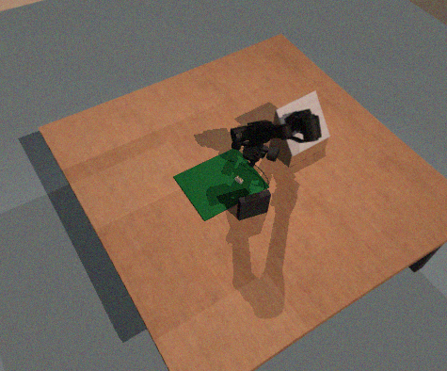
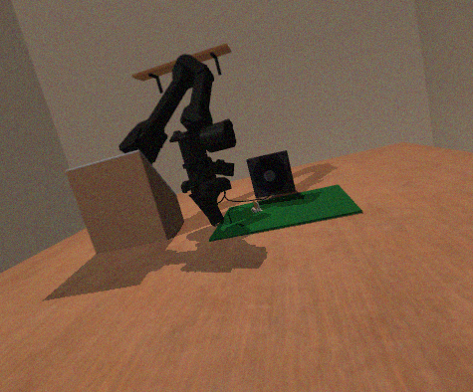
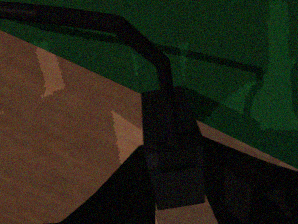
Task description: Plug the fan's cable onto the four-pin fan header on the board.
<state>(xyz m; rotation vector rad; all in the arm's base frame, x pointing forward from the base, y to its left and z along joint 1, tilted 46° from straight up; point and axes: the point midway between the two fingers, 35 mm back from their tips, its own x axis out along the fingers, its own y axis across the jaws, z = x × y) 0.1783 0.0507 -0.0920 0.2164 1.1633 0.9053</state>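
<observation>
The black plug (image 3: 180, 172) of the fan is at the near edge of the board, well apart from the header, and it is not plugged. The gripper (image 1: 253, 162) (image 2: 216, 223) (image 3: 170, 149) is clamped on this plug, with one finger on each side of it. I cannot tell if the plug touches the table. From its upper end the dark cable (image 2: 244, 201) (image 3: 95, 20) bends and passes over the green board (image 1: 202, 184) (image 2: 314, 201) (image 3: 215, 25). The small pale header (image 1: 239, 180) (image 2: 256, 210) stands on the board, between the gripper and the fan (image 1: 254, 205) (image 2: 270, 174), which is upright at the board's edge. The black arm (image 2: 196, 99) reaches down from the box-like pedestal (image 1: 303, 104) (image 2: 119, 204) on the wooden table (image 1: 353, 188) (image 2: 274, 318) (image 3: 60, 140).
</observation>
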